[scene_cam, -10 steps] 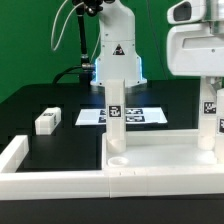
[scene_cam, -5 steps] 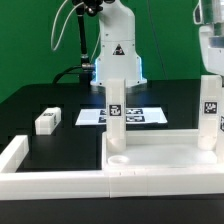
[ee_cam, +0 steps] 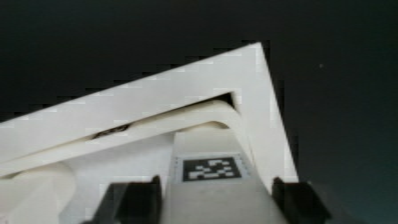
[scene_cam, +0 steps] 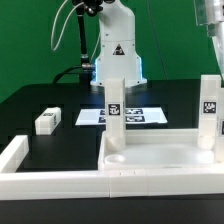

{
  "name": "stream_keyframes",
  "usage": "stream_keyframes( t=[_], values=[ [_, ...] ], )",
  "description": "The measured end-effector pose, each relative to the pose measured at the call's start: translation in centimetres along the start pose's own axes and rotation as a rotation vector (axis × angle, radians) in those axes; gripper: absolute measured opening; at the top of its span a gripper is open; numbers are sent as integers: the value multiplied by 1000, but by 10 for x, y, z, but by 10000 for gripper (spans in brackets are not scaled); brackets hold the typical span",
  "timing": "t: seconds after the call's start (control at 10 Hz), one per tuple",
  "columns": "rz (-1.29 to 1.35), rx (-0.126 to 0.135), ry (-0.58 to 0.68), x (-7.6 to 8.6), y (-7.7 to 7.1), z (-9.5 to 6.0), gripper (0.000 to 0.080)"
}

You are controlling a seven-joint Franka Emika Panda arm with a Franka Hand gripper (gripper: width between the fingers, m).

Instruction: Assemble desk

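- Tabletop panel (scene_cam: 160,150) lying rim-up on black table (scene_cam: 50,105), pushed against long border wall (scene_cam: 60,182).
- Two legs upright in corner holes: one (scene_cam: 116,118) at panel's far corner on exterior view's left, one (scene_cam: 209,115) at exterior view's right.
- Third leg (scene_cam: 47,121) lying loose, well apart, toward exterior view's left.
- Gripper (ee_cam: 205,198) above tagged leg (ee_cam: 217,165); fingers (ee_cam: 125,200) flanking it, clenched on it.
- Risk, judged: leg not fully seated, tilting or popping out on retreat; fingertip snagging leg top and dragging panel off wall.
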State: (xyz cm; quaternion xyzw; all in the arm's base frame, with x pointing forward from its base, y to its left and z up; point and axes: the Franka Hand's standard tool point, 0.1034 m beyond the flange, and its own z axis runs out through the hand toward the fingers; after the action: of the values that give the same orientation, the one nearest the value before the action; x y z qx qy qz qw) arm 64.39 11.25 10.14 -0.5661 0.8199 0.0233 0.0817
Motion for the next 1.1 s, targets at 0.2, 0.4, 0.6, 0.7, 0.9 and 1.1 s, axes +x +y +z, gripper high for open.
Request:
stream_keyframes(
  t=[0.2, 0.4, 0.6, 0.7, 0.9, 1.1],
  values=[
    [23, -4, 4, 3, -1, -1, 295],
    [8, -2, 4, 3, -1, 0, 299],
    [-1, 1, 2, 2, -1, -1, 617],
    [-38, 14, -9, -1, -3, -14, 640],
    [-74, 58, -31, 6, -4, -49, 648],
    [-78, 50, -26, 6, -1, -43, 649]
  ],
)
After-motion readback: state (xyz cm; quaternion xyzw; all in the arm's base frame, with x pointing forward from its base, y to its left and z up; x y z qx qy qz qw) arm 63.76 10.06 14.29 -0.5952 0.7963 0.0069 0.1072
